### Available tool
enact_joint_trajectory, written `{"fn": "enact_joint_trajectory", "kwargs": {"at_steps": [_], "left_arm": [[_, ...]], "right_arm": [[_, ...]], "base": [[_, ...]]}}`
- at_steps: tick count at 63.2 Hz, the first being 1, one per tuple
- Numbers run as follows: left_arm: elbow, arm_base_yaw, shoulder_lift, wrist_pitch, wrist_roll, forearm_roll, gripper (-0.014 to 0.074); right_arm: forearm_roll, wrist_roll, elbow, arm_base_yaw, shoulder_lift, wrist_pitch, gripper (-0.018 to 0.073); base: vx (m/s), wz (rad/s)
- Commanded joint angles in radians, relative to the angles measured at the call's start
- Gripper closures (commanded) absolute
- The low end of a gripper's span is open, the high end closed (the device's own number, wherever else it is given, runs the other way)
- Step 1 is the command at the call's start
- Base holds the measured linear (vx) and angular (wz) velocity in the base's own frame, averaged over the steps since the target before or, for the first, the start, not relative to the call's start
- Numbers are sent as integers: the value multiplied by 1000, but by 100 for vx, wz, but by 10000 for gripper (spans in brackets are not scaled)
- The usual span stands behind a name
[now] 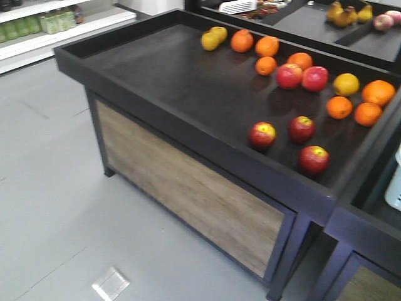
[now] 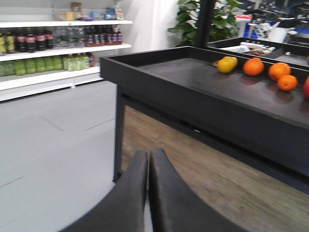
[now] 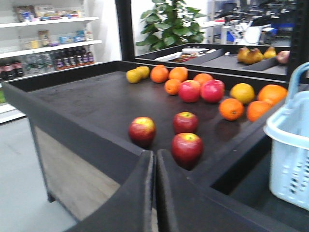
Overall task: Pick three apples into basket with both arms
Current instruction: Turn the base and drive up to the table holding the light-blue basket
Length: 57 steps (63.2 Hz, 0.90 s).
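so far: nothing picked. three apples (image 1: 301, 128) loose on display table (image 1: 163, 69), near right corner; none in basket (image 3: 285, 130), just right of table. left gripper (image 2: 148, 153), right gripper (image 3: 155, 154): pinched together, empty. all three picks outstanding.

Bright, even light from overhead fills all three views. The dark desk (image 1: 188, 81) carries a dull sheen, and the apples (image 1: 301, 128) throw short, soft shadows. The pale floor (image 1: 50, 188) at the front view's lower left looks washed out. Everything is slightly soft; the left tool (image 2: 148, 162) and right tool (image 3: 155, 162), at the bottom edges, are blurred, as are the shelves (image 2: 58, 48) at upper left.
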Motion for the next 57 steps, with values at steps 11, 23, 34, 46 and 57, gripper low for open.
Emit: {"fn": "enact_joint_trajectory", "kwargs": {"at_steps": [11, 23, 34, 46, 57], "left_arm": [[8, 0, -16, -71, -9, 2, 603], [8, 0, -16, -71, -9, 2, 603], [8, 0, -16, -71, -9, 2, 603], [8, 0, -16, -71, -9, 2, 603], [8, 0, -16, -71, -9, 2, 603]], "right_arm": [[-11, -5, 14, -7, -13, -68, 564], [-11, -5, 14, -7, -13, -68, 564], [-11, -5, 14, -7, -13, -68, 564], [-11, -5, 14, -7, -13, -68, 564], [-11, -5, 14, -7, -13, -68, 564]], "base": [[7, -42], [6, -41], [5, -36], [4, -28], [4, -26]]}}
